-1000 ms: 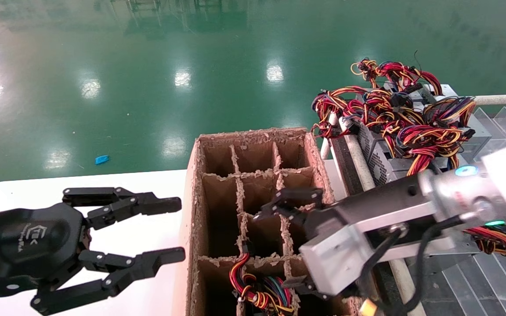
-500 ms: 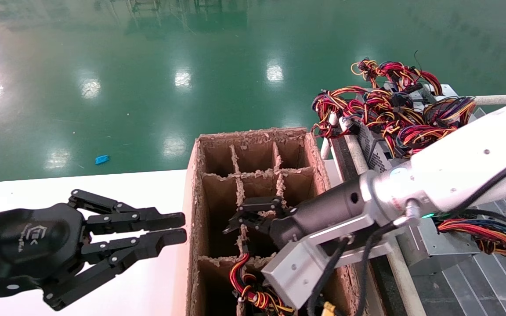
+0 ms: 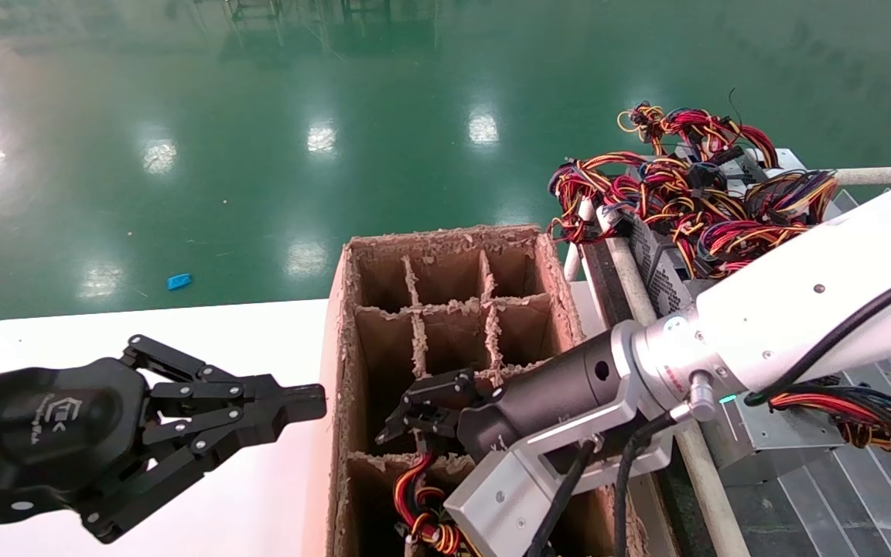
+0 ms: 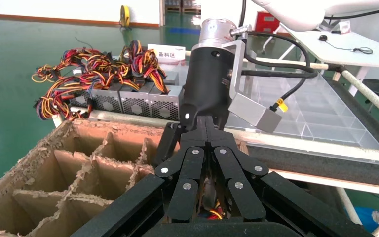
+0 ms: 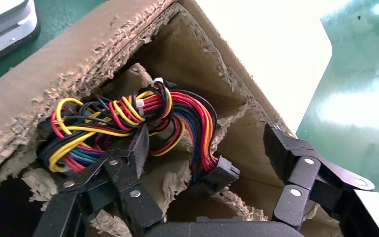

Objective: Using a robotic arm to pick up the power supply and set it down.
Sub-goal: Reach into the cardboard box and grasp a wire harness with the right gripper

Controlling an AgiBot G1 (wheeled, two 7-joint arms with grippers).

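The right end effector (image 3: 407,414) hangs over the near middle cells of the brown divided cardboard box (image 3: 353,325), its fingers (image 5: 128,168) spread apart and empty. Just below it, in a near cell, lies a bundle of red, yellow and black wires (image 5: 143,123) with a black plug (image 5: 219,173); one finger sits right beside the bundle. The metal body under those wires is hidden. More power supplies (image 3: 685,232) lie well off behind this end effector, on a rack beside the box. The left end effector (image 3: 302,402) hovers over the white tabletop (image 3: 260,333), fingers pressed together, gripping nothing
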